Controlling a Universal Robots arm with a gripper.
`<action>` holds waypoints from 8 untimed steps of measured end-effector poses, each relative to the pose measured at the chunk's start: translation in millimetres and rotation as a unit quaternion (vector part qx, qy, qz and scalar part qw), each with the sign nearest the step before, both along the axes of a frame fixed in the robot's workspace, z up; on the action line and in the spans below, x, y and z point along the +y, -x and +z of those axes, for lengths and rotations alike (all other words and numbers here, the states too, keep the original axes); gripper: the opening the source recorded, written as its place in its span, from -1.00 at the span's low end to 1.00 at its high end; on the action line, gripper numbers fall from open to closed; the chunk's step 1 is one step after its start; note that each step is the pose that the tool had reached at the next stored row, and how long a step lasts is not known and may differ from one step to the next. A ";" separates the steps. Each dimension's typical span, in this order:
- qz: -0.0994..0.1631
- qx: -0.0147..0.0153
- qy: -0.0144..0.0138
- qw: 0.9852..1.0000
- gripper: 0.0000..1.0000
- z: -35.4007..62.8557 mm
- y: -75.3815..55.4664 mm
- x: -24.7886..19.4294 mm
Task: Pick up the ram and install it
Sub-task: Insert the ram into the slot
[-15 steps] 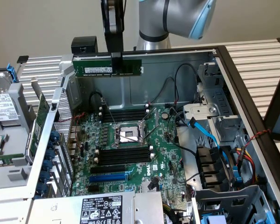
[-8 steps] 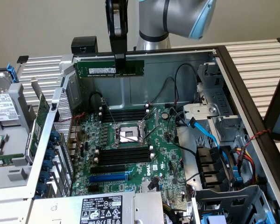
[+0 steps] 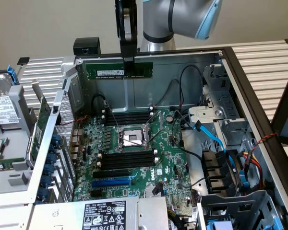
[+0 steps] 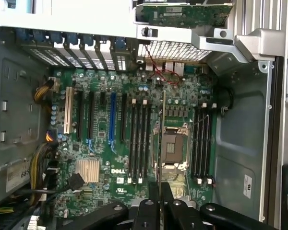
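The ram, a long thin green stick with a white label strip, hangs level above the open computer case, near its back wall. My gripper is shut on its upper edge, right of the stick's middle. In the wrist view the ram appears edge-on as a thin dark line running over the CPU socket, with the gripper closed around its near end. Black memory slots lie on both sides of the socket: one bank toward the back wall, the other toward the front.
A long blue slot lies in front of the nearer memory bank. A larger green expansion card stands at the exterior view's left. Black and blue cables and drive bays crowd the exterior view's right. The power supply label sits at the front.
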State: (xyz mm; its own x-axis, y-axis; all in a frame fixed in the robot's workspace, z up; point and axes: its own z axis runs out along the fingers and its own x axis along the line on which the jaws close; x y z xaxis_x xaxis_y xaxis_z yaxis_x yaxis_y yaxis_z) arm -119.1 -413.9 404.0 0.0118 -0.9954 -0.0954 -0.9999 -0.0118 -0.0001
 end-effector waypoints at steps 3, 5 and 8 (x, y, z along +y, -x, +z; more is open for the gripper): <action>0.000 0.000 -0.005 1.000 -0.73 -3.4 -0.7 0.2; 0.000 0.000 -0.007 1.000 -0.73 -5.6 -1.9 0.3; 0.000 0.000 -0.010 1.000 -0.73 -9.5 -6.4 0.3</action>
State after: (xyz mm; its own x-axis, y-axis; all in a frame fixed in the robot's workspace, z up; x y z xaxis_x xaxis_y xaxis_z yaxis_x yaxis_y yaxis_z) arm -112.7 -413.5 394.5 0.0122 -0.9933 -0.1149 -0.9999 -0.0122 -0.0003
